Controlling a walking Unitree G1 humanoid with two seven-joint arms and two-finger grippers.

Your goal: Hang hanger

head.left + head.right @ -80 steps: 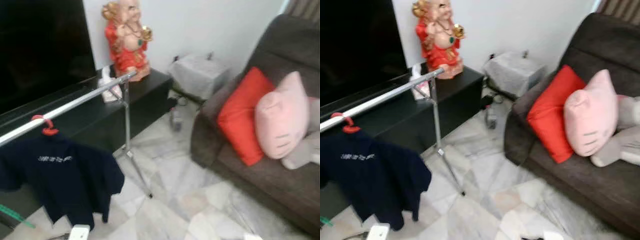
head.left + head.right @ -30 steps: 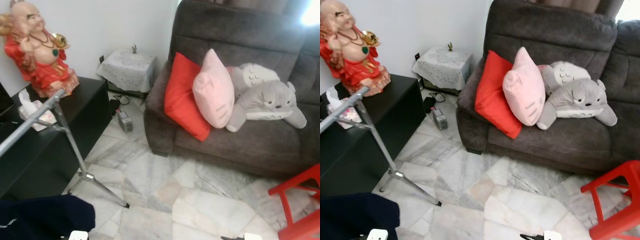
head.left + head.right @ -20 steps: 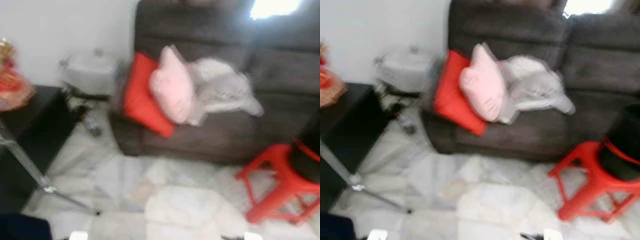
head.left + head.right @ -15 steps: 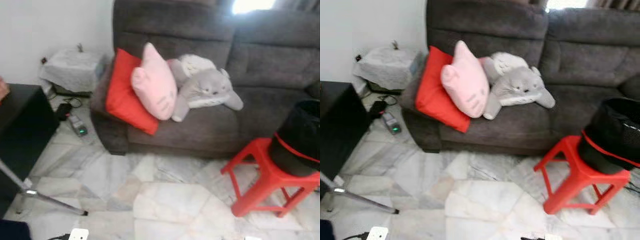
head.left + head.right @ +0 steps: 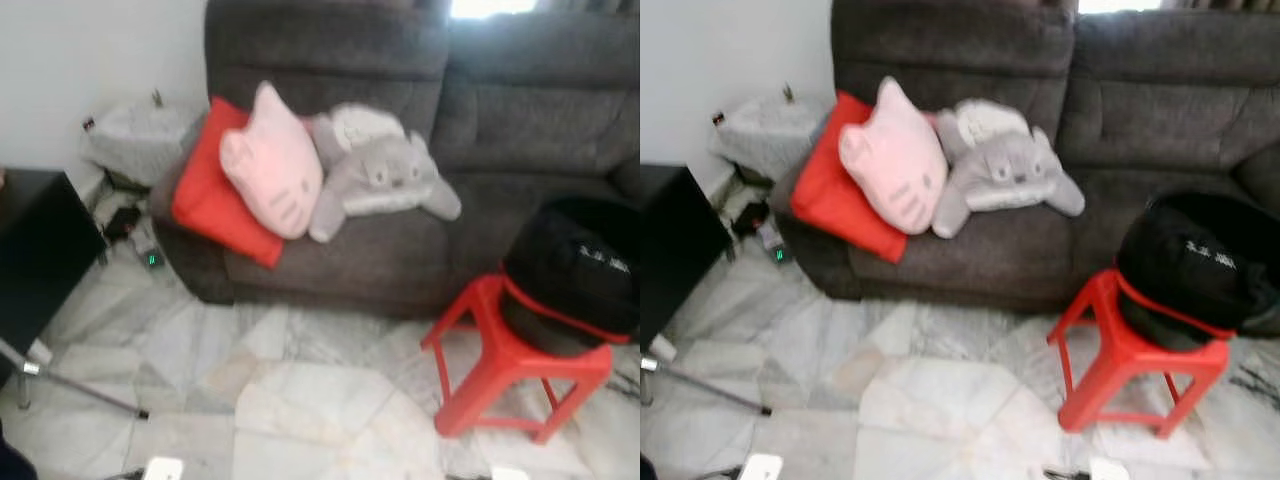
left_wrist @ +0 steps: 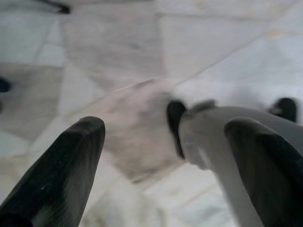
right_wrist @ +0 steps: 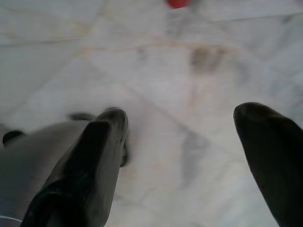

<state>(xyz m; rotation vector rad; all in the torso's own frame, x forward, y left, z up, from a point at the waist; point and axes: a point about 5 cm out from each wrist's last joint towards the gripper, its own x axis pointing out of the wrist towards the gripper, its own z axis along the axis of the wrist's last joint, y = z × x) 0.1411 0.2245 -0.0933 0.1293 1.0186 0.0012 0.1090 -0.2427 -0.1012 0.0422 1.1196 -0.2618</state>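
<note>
Floor [image 5: 320, 400]: pale marble tiles, lying beneath both hands and running ahead of them to the sofa.

Sofa [image 5: 520, 120]: dark grey, well ahead of the hands, against the white wall. On its seat a red cushion [image 5: 200, 205], a pink cat-face pillow [image 5: 272, 165] leaning on it, and a grey plush toy [image 5: 375, 175] touching the pillow.

Black cabinet [image 5: 35, 240]: ahead of the left hand, off to its outer side. A metal rack foot [image 5: 80, 385] crosses the floor just in front of it.

Red stool [image 5: 1130, 365]: ahead of the right hand, standing in front of the sofa, carrying a black tub [image 5: 1200, 265] with a red band.

Small covered side table [image 5: 140, 140]: beside the sofa's arm, by the wall.

Left hand [image 6: 165, 161]: fingers spread wide, nothing between them, pointed down at the floor.

Right hand [image 7: 189, 151]: fingers likewise wide apart, holding nothing, floor below.

Hanger: cannot locate it from these views; neither hand has it.
</note>
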